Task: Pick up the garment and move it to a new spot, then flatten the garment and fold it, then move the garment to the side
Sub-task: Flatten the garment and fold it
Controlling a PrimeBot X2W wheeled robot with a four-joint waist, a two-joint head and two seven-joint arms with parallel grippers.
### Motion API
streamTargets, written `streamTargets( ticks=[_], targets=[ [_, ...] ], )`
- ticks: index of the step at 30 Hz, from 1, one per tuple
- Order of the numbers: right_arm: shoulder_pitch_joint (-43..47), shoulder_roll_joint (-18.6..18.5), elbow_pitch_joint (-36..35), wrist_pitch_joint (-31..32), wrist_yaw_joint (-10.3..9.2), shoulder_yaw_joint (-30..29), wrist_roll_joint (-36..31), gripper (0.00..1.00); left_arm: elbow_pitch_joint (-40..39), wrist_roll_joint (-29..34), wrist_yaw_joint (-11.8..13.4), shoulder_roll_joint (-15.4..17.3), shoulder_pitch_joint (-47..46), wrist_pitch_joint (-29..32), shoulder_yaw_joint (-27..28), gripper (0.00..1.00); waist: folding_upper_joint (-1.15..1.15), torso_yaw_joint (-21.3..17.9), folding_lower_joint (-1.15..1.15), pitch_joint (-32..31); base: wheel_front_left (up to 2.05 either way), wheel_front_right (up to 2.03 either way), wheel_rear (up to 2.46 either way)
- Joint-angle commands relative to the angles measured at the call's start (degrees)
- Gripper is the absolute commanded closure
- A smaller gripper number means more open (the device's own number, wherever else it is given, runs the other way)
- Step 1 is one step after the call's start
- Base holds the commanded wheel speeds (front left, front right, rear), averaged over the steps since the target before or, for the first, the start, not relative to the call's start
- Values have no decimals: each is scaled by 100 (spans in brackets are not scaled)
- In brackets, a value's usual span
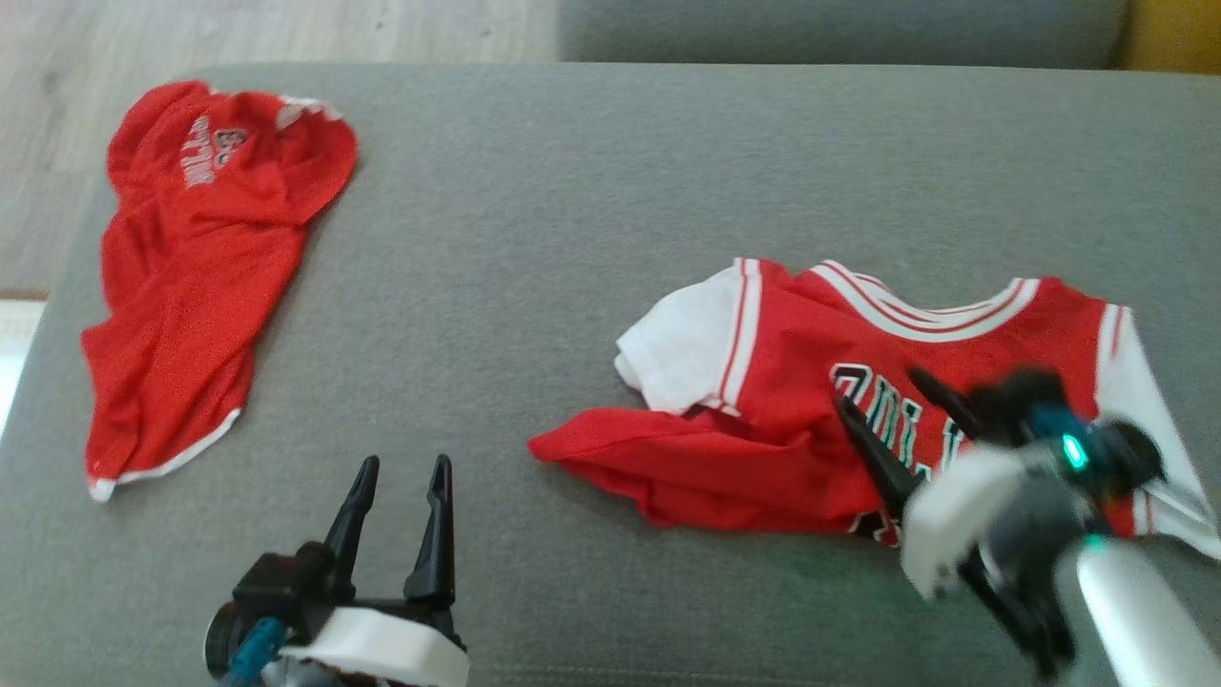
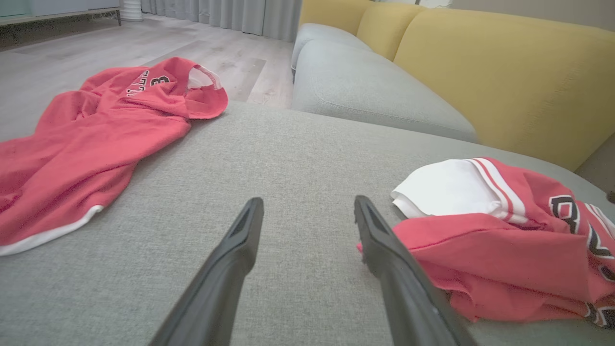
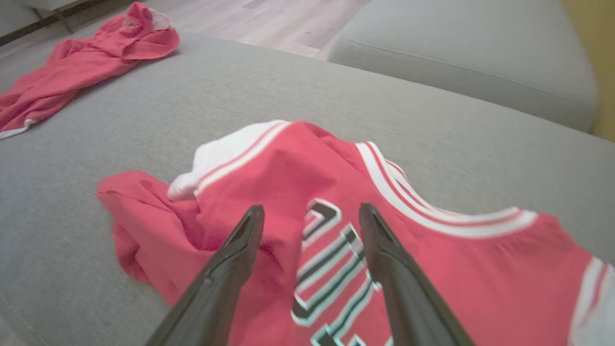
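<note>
Garment (image 1: 792, 367), a red basketball jersey with white sleeves and a striped collar, lies rumpled on the right part of a grey sofa cushion (image 1: 534, 239), its lower half bunched up. The right gripper (image 1: 878, 389) is over the lettered chest, fingers spread wide and holding nothing. The left gripper (image 1: 403, 466) sits near the bunched hem, also spread wide and empty. A second red garment (image 1: 200, 267) lies well apart at the cushion's left end.
</note>
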Motion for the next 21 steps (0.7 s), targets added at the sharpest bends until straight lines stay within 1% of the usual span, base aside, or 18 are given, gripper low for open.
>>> streamTargets(
  ticks=[1, 3, 5, 6, 8, 13, 16, 19, 21],
  targets=[
    [-460, -130, -168, 107, -4, 225, 89, 0, -168, 28, -17, -26, -275, -71, 148, 0, 0, 96, 0, 62, 0, 0, 0],
    [-836, -219, 12, 435, -4, 501, 276, 0, -165, -5, -1, -26, -334, -71, 92, 0, 0, 202, 0, 126, 0, 0, 0],
    [-1185, -252, 206, 746, -4, 653, 501, 0, -163, -37, 10, -26, -406, -71, 13, 0, 0, 321, 0, 202, 0, 0, 0],
    [-1501, -327, 409, 1047, -4, 801, 695, 0, -152, -70, 18, -26, -485, -71, -91, 0, 0, 446, 0, 265, 0, 0, 0],
    [-1762, -413, 603, 1370, -4, 943, 923, 0, -143, -121, 44, -26, -552, -71, -182, 0, 0, 557, 0, 309, 0, 0, 0],
    [-2301, -824, 949, 2095, -4, 1365, 1244, 0, -174, -237, 149, -26, -633, -71, -306, 0, 0, 741, 0, 411, 0, 0, 0],
    [-2522, -1029, 1167, 2362, -4, 1594, 1347, 0, -183, -278, 176, -26, -675, -71, -374, 0, 0, 839, 0, 489, 0, 0, 0],
    [-2646, -1094, 1412, 2531, -4, 1766, 1434, 0, -195, -328, 209, -26, -730, -71, -420, 0, 0, 917, 0, 565, 0, 0, 0],
    [-2688, -1104, 1537, 2622, -4, 1862, 1505, 100, -206, -354, 230, -26, -765, -71, -464, 0, 0, 959, 0, 605, 0, 0, 0]
  ],
)
